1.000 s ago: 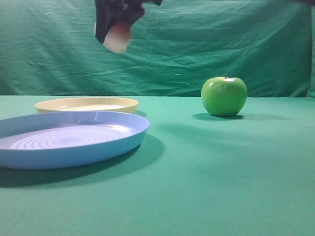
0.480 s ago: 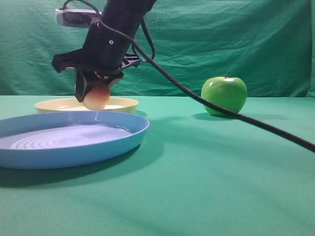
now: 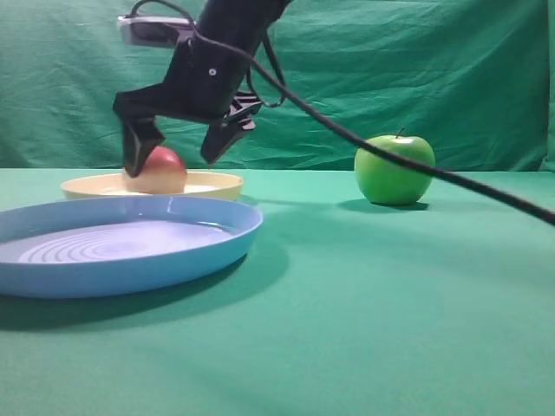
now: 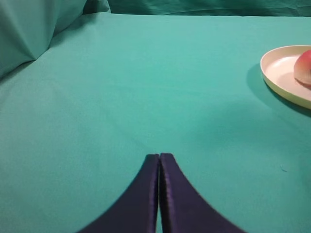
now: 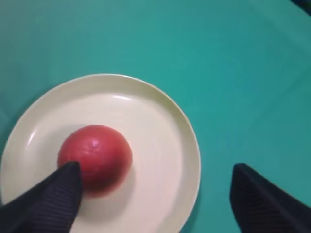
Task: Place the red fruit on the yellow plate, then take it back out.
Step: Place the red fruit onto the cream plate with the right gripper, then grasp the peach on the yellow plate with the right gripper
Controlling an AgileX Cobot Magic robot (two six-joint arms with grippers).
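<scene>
Exterior high view, nearest first: a large light-blue plate (image 3: 121, 247) with concentric rings lies at the front left of the green tablecloth (image 3: 390, 321). Just behind it sits the yellow plate (image 3: 212, 182), and the red fruit (image 3: 160, 172) rests in it, left of its middle. The right gripper (image 3: 173, 152) hangs over the plate with its two fingers spread wide; the fruit lies between them, close against the left-hand finger (image 3: 136, 147) and clear of the other. Whether that finger actually touches the fruit cannot be told. Farther right, well apart from the plates, stands a shiny green apple (image 3: 395, 169) with a stem. A black cable (image 3: 364, 143) runs from the arm across the front of the apple.

Count: two plates, one red fruit, one green apple.

From the right wrist camera, looking down, the fruit (image 5: 95, 156) sits left of centre on the yellow plate (image 5: 165, 131), beside one finger (image 5: 46, 204), the other finger far off past the rim; neither the blue plate nor the apple shows here. From the left wrist camera, the left gripper (image 4: 159, 160) has its fingers pressed together over bare cloth, holding nothing, with the yellow plate (image 4: 277, 73) and fruit (image 4: 303, 68) at the right edge.
</scene>
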